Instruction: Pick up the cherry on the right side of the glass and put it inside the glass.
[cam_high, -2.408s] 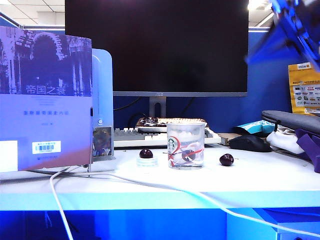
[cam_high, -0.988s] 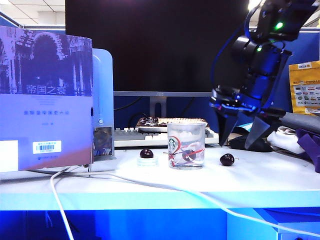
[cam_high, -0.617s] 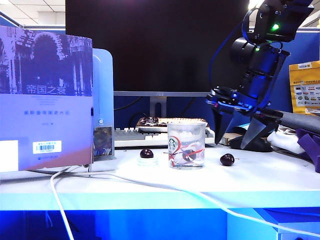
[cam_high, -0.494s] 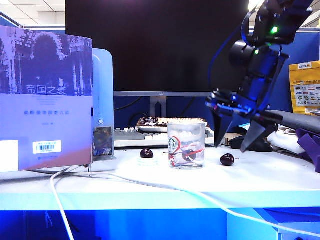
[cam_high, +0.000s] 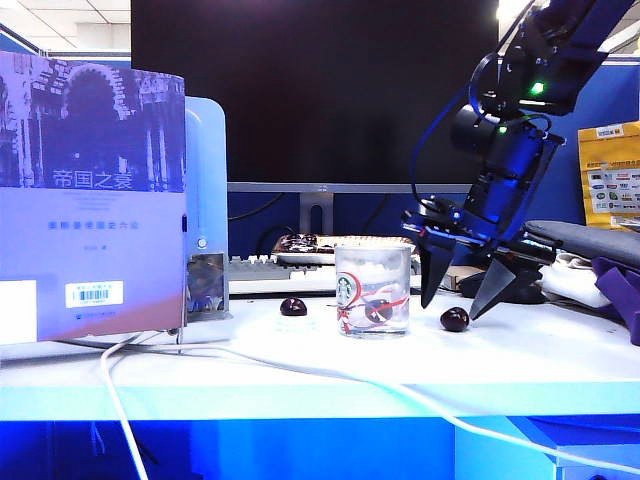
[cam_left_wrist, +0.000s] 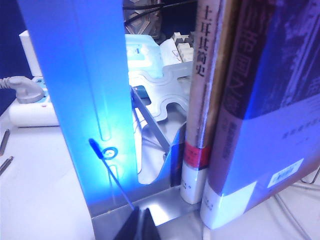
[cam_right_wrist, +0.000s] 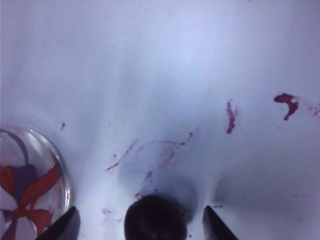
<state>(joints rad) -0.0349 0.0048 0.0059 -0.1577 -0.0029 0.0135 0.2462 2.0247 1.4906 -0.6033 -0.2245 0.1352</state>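
The cherry (cam_high: 454, 319) is glossy and dark; the glass (cam_high: 372, 290) is clear and smooth with printed red lines. The table (cam_right_wrist: 165, 75) is smooth, matt white, stained red.

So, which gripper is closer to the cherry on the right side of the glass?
The right. The right gripper hangs open just above the cherry, one finger on each side. The left gripper is far away, by the books, and looks shut.
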